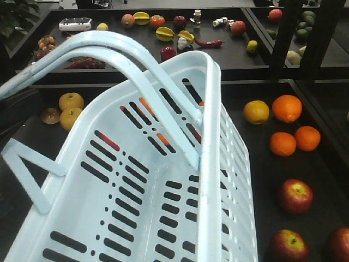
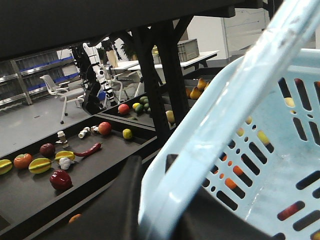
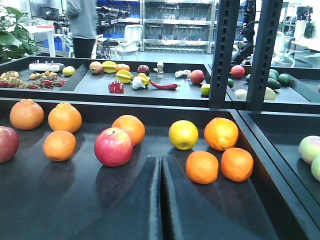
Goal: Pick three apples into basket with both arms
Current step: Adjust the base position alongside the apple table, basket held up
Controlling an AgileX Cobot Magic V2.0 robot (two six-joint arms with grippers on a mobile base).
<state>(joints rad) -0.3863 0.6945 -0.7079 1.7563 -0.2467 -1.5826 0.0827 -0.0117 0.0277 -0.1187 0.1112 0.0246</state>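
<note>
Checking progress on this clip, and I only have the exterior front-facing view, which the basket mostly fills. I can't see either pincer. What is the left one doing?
Observer: In the left wrist view, a pale bar of the basket runs between the dark fingers of the left pincer. It looks clamped on it.
Operator: And the right one?
Observer: In the right wrist view, the right pincer is shut and empty, low near the dark tray.
Operator: Any apple near it?
Observer: One apple sits just ahead and left of the fingertips, apart from them.
</note>
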